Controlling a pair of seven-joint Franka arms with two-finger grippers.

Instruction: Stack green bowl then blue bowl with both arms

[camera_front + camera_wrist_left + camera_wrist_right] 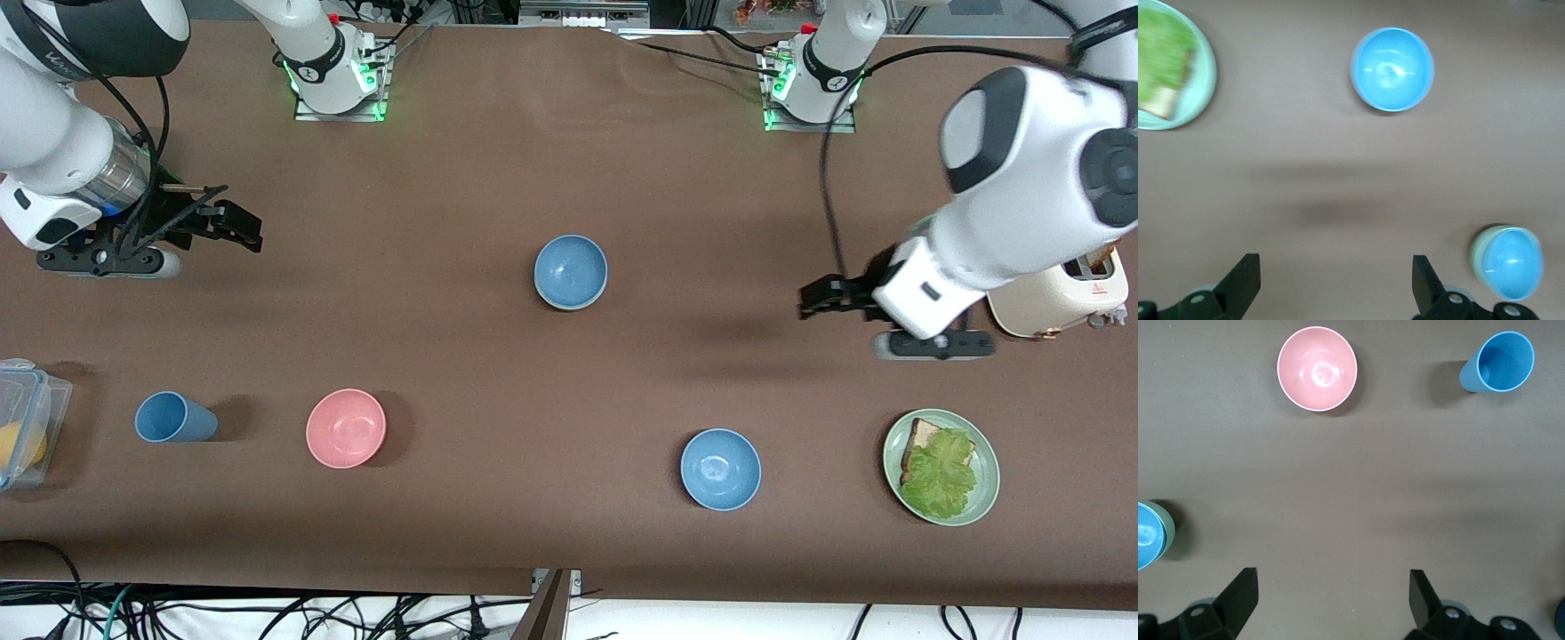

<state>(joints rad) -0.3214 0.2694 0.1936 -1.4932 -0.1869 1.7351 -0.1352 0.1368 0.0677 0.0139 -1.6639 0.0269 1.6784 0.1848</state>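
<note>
The muted blue bowl [570, 269] sits nested in the pale green bowl [570, 308] at the middle of the table; only the green rim shows around it. The stack also shows in the left wrist view, blue bowl [1511, 263] in green bowl [1477, 257], and at the edge of the right wrist view, blue bowl [1145, 537] in green bowl [1166, 523]. My left gripper [813, 298] is open and empty over bare table toward the left arm's end [1335, 267]. My right gripper [247, 227] is open and empty over bare table toward the right arm's end [1333, 581].
A brighter blue bowl [720, 468] and a green plate with bread and lettuce [987, 462] lie nearer the front camera. A pink bowl [346, 428], a blue cup [173, 418] and a plastic box [27, 418] lie toward the right arm's end. A cream toaster [1058, 298] stands beside the left arm.
</note>
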